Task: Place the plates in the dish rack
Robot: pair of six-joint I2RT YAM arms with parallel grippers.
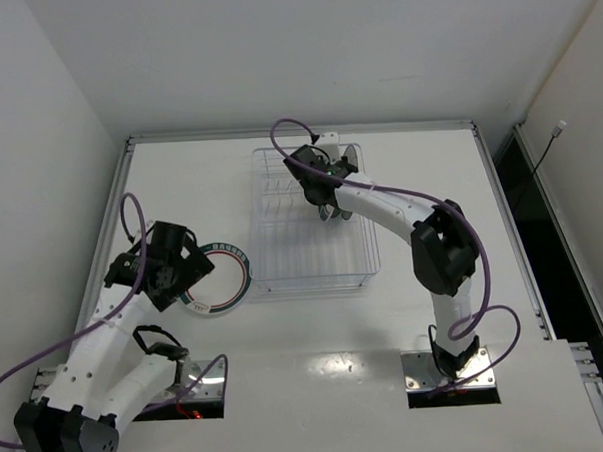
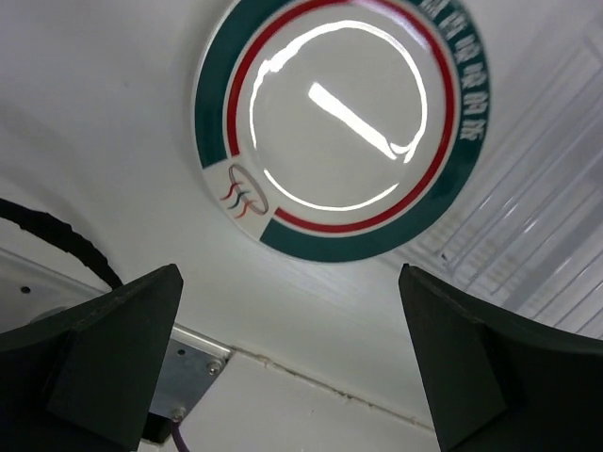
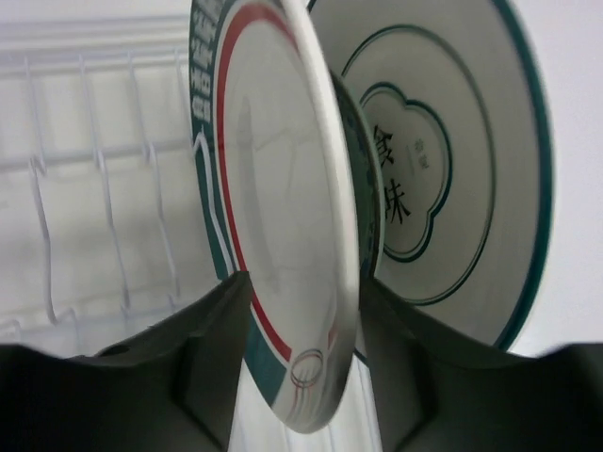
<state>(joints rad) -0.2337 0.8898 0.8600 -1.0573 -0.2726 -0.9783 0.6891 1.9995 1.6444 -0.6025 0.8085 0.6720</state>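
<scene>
left hand: we are seeing it spread wide, hovering above the flat plate.
flat plate: lying on the worktop, just beside the rack, at its 8 o'clock.
right hand: its fingers are flanking an upright plate inside the rack; pinching or released, we cannot tell.
back plate: standing just behind, at 3 o'clock in the wrist view.

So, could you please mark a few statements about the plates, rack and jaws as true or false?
1. A green-and-red banded plate lies flat on the table, left of the dish rack. True.
2. The left jaws are shut on it. False: they stand open above it.
3. A second banded plate stands upright between the right jaws. True.
4. No other plate stands near that one. False: a teal-patterned plate stands just behind it.
</scene>
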